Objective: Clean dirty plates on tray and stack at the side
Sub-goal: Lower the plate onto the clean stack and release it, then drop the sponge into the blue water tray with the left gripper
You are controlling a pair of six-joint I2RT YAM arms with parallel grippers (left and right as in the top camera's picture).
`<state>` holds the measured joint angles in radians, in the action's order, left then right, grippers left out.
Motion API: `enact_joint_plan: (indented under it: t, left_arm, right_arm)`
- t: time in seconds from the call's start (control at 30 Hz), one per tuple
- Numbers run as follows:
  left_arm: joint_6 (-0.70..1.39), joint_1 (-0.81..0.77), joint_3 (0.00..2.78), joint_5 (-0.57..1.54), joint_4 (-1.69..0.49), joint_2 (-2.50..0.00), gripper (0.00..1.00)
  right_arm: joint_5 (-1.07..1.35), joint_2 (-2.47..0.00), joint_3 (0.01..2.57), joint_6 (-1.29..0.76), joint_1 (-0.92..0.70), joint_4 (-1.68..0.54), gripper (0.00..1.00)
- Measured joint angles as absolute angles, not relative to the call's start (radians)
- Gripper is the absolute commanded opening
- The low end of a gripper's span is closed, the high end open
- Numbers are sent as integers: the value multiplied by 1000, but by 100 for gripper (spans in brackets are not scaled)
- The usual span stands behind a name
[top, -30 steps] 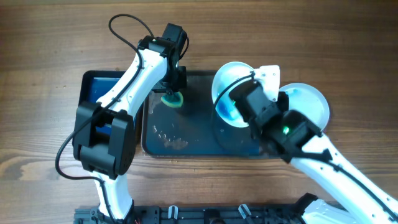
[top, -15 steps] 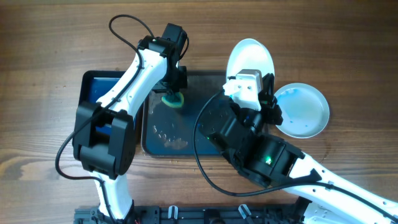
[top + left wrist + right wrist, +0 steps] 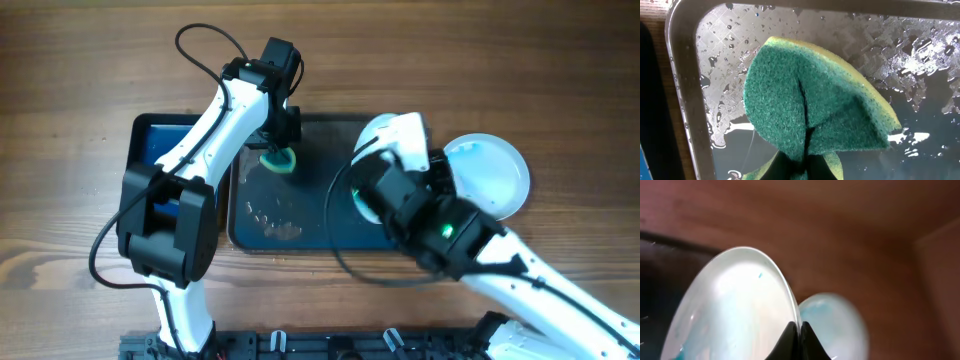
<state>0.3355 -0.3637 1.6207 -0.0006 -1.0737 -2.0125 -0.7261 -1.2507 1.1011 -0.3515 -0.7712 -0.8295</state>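
Shaking-off stage, by the look of it — the right gripper (image 3: 799, 334), jaws clamped on the rim of 1 tilted plate (image 3: 735, 305), holds it above the wet tray (image 3: 300, 205), blue smears showing on its face. A 2nd plate (image 3: 492, 175) lies on the table (image 3: 80, 80) just beyond that gripper. The left gripper (image 3: 805, 167) pinches a folded green sponge (image 3: 810, 105), which juts ahead of its tips over the tray's corner. The next move likely calls for setting the plate down at the side — squarely, without loosening the rim grip too early.
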Motion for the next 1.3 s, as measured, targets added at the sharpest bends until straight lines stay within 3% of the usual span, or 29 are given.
enact_joint_plan:
  t: [0.23, 0.33, 0.47, 0.6, 0.8, 0.83, 0.9, 0.93, 1.07, 1.17, 1.3]
  left_arm:
    - [336, -364, 1621, -1, -1073, -2012, 4]
    - [336, -364, 1621, -1, -1074, -2012, 4]
    - [336, -364, 1621, -1, -1074, -2012, 4]
    - [336, -364, 1621, -1, -1074, -2012, 4]
    - [336, -364, 1621, -1, -1074, -2012, 4]
    - [336, -364, 1621, -1, -1073, -2012, 4]
    - [336, -364, 1621, -1, -1073, -2012, 4]
    - [336, -364, 1621, -1, -1074, -2012, 4]
    - [327, -348, 1621, 0, -1119, -2010, 4]
    - [313, -293, 1621, 3, -1194, -1980, 4]
    - [252, -146, 1621, 2, -1258, -1892, 4]
  right_arm:
    - [-23, -1251, 1101, -377, -324, -824, 4]
    - [123, -1251, 1101, -361, -165, -854, 4]
    - [96, -1251, 1101, -363, 17, -932, 4]
    - [-113, -1251, 1098, -427, 155, -988, 4]
    - [-273, -1296, 964, -502, 207, -856, 4]
    - [-274, -1327, 944, -505, 207, -834, 9]
    - [-262, -1411, 918, -508, 208, -813, 38]
    - [-243, -1448, 916, -509, 208, -804, 48]
    - [-142, -1455, 944, -500, 208, -839, 62]
    - [-35, -1452, 1066, -448, 208, -916, 84]
    - [166, -1428, 1215, -331, 204, -939, 87]
